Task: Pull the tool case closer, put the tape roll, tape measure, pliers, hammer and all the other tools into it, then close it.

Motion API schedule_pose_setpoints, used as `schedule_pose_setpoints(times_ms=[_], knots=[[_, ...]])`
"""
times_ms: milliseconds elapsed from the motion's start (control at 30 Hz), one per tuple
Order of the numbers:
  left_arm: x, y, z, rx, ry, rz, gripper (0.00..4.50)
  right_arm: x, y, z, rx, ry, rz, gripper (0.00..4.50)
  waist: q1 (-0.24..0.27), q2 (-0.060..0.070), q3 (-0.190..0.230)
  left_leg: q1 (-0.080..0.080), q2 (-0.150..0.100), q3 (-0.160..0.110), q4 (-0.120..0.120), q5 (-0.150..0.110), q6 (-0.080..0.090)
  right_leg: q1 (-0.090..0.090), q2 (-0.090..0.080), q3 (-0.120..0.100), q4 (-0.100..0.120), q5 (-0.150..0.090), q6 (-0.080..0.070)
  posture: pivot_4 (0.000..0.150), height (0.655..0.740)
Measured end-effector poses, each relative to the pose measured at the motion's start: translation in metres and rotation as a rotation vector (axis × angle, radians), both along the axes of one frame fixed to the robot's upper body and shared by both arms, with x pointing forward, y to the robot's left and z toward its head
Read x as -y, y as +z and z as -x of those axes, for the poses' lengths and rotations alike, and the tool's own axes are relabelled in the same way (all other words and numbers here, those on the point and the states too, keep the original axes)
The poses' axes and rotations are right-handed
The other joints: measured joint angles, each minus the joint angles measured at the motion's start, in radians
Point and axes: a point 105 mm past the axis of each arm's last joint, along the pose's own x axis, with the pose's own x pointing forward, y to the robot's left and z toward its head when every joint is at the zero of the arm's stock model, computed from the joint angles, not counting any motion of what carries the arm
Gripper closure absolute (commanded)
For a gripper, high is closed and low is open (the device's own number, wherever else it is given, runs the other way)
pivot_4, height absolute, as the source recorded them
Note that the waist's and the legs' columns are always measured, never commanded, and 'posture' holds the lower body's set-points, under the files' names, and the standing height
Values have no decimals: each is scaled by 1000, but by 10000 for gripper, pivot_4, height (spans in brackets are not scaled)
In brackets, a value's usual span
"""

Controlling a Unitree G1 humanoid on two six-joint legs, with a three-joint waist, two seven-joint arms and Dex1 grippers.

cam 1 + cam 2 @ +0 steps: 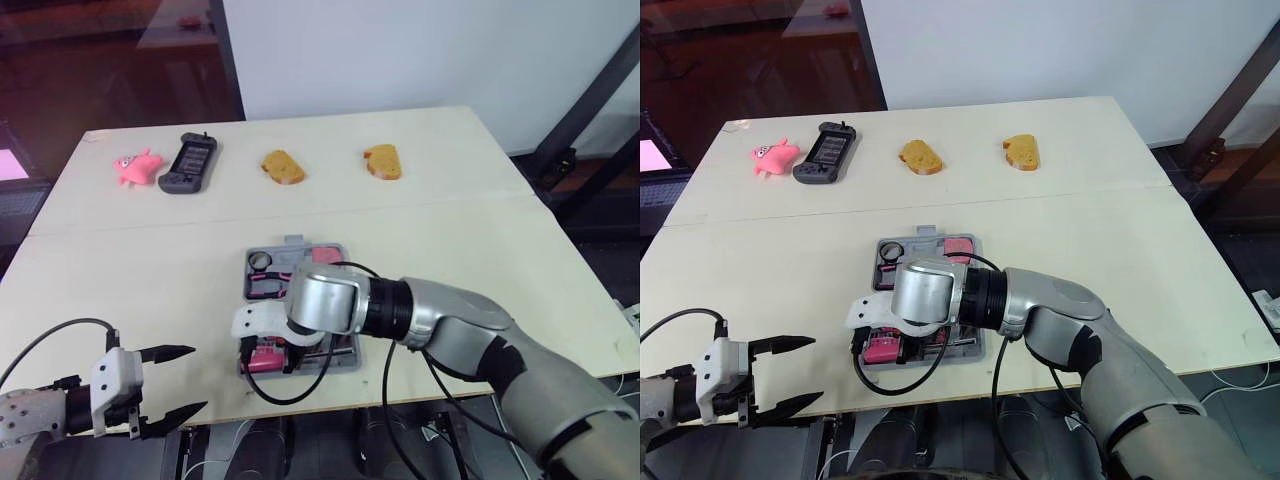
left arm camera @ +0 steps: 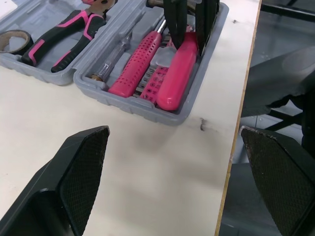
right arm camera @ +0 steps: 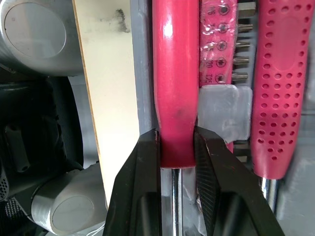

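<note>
Cream table (image 1: 480, 250) is seen from above, and the open grey case (image 1: 350, 358) is found near its front edge, right under the right gripper (image 3: 176, 142). That gripper's black fingers are clamped on the smooth pink handle of a screwdriver (image 3: 174, 73), which is pinched at its end where the metal shaft begins, with the handle lying in its slot in the case. Just beside the right fingers, a bit strip (image 3: 224, 44) is tucked in, and past it a dotted handle (image 3: 275, 83) is laid. Pliers (image 2: 74, 32) and a tape roll (image 2: 15, 40) are spotted in the case's other half, farther from those fingers. The left gripper (image 1: 193, 380) is held at the table's front edge, fingers spread wide apart with nothing between them; the case is seen just ahead of their tips. Well beyond both grippers, a pink toy (image 1: 137, 166), a black device (image 1: 188, 163) and two bread slices (image 1: 282, 167) are lined up.
</note>
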Motion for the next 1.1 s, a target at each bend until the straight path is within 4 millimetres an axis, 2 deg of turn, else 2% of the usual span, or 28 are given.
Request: schedule_pose_setpoints(times_ms=[600, 633, 733, 867, 1000, 1100], knots=[[-2, 0, -1, -2, -3, -16, 0, -2, -2, 0, -1, -6, 1, 41032, -1, 0, 0, 0, 0, 0, 0, 0, 0, 0, 0, 0, 0, 0, 0, 1500, 7400], [-2, 0, -1, -3, -2, -17, 0, -2, -2, 0, -1, -5, 1, 30483, -1, 0, 0, 0, 0, 0, 0, 0, 0, 0, 0, 0, 0, 0, 0, 1500, 7400], [-3, -1, -1, -5, 0, -18, 0, -5, -1, 5, -24, 9, -6, 17186, -1, 0, 0, 0, 0, 0, 0, 0, 0, 0, 0, 0, 0, 0, 0, 1500, 7400], [-3, -1, 0, -9, -3, -19, 0, -7, 8, 5, -34, 1, -40, 17186, 1, 0, 0, 0, 0, 0, 0, 0, 0, 0, 0, 0, 0, 0, 0, 1500, 7400], [-3, -1, 0, -14, -7, -22, 0, -3, 34, -5, -16, -31, -128, 17186, 2, 0, 0, 0, 0, 0, 0, 0, 0, 0, -1, 0, 0, 0, 0, 1500, 7400], [-4, 1, -2, -8, -12, -26, 0, 7, 58, -14, -21, -58, -244, 17186, 4, 0, 0, -1, 0, 0, 0, 0, 0, 1, -1, 0, -1, 0, 0, 1500, 7400]])
